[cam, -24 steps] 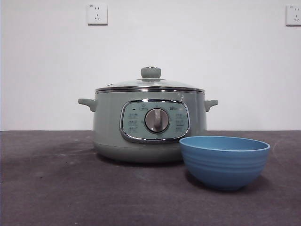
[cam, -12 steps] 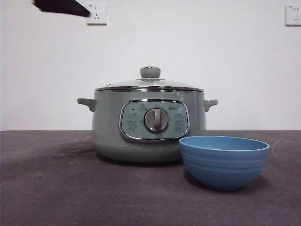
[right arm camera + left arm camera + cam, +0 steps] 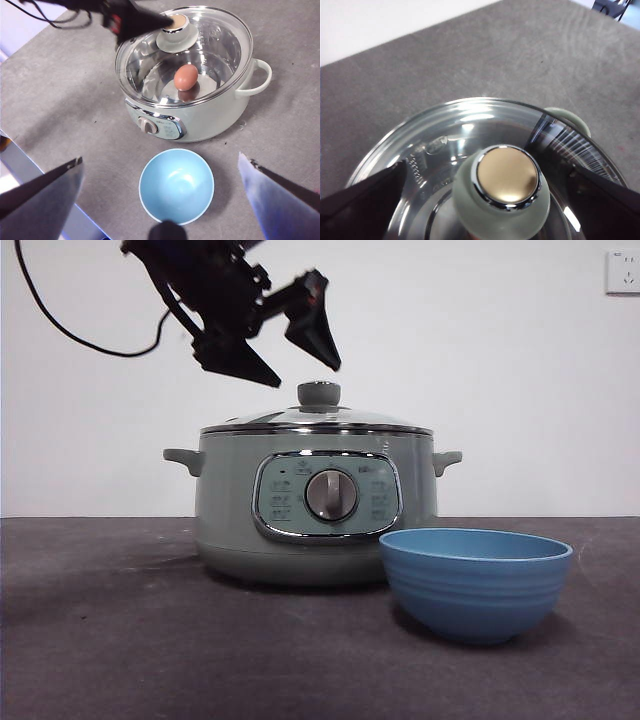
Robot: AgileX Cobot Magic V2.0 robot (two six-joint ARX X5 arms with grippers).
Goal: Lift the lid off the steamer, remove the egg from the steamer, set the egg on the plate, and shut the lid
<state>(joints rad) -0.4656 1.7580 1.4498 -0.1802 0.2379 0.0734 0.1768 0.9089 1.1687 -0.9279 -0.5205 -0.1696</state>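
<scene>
The pale green steamer (image 3: 315, 510) stands mid-table with its glass lid (image 3: 316, 420) on. My left gripper (image 3: 303, 373) hangs open just above the lid's green knob (image 3: 319, 393). In the left wrist view the knob (image 3: 506, 180) sits between the open jaws of the left gripper (image 3: 487, 170), untouched. In the right wrist view a brown egg (image 3: 185, 77) lies inside the steamer (image 3: 200, 117) under the lid (image 3: 220, 45). The light-blue plate (image 3: 475, 580), a bowl, stands empty in front of the steamer to the right; it also shows in the right wrist view (image 3: 176, 186). My right gripper (image 3: 160, 159) is open, high above the bowl.
The dark grey table (image 3: 100, 640) runs to a white wall with a socket (image 3: 627, 272). A black cable (image 3: 60, 325) trails from the left arm. The table's edge (image 3: 30, 165) shows in the right wrist view.
The left arm has come down from the top left corner and now hangs open over the lid's knob. The steamer, lid and bowl have not moved.
</scene>
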